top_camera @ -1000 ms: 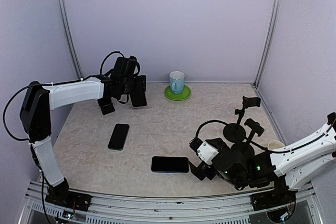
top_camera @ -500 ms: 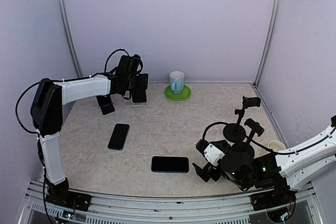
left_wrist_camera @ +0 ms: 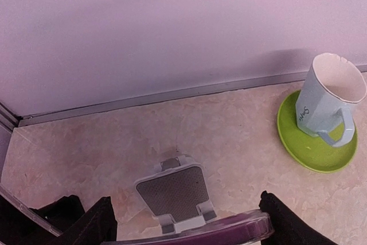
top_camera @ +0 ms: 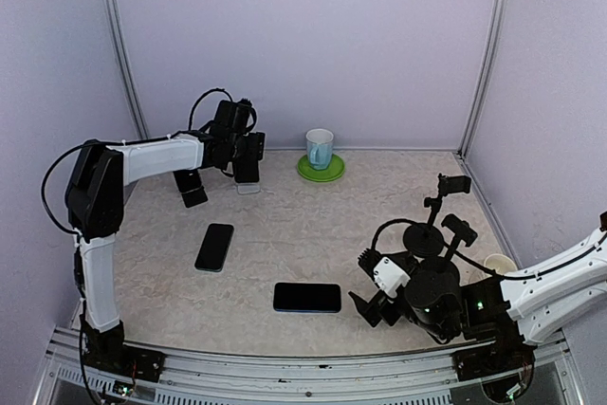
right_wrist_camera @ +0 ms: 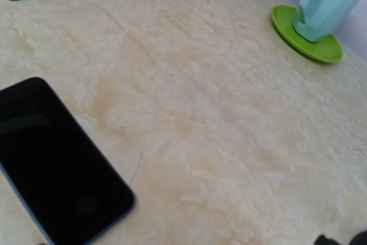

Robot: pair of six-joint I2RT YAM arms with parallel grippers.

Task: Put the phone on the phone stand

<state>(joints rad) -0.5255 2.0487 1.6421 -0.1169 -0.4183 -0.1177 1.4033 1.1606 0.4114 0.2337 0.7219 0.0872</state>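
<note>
My left gripper (top_camera: pixel 243 156) is shut on the phone (top_camera: pixel 248 170), a dark phone with a purple rim, holding it by its long sides at the back of the table. The wrist view shows the phone's purple edge (left_wrist_camera: pixel 218 232) spanning between both black fingers (left_wrist_camera: pixel 94 225). It hangs just above the white phone stand (left_wrist_camera: pixel 175 193), whose grey pad is bare. From above, the phone stand (top_camera: pixel 248 189) shows under the phone. My right gripper (top_camera: pixel 366 299) is open near the front right, holding nothing.
A second dark phone (top_camera: pixel 307 297) lies just left of my right gripper. Further left lies a third phone (top_camera: pixel 214 247). A pale mug on a green saucer (top_camera: pixel 321 170) stands at the back. Black clamp stands (top_camera: pixel 444 220) rise at the right, beside a white cup (top_camera: pixel 497 263).
My left gripper has carried the phone slightly back and down over the white stand. The right arm has shifted a little to the right.
</note>
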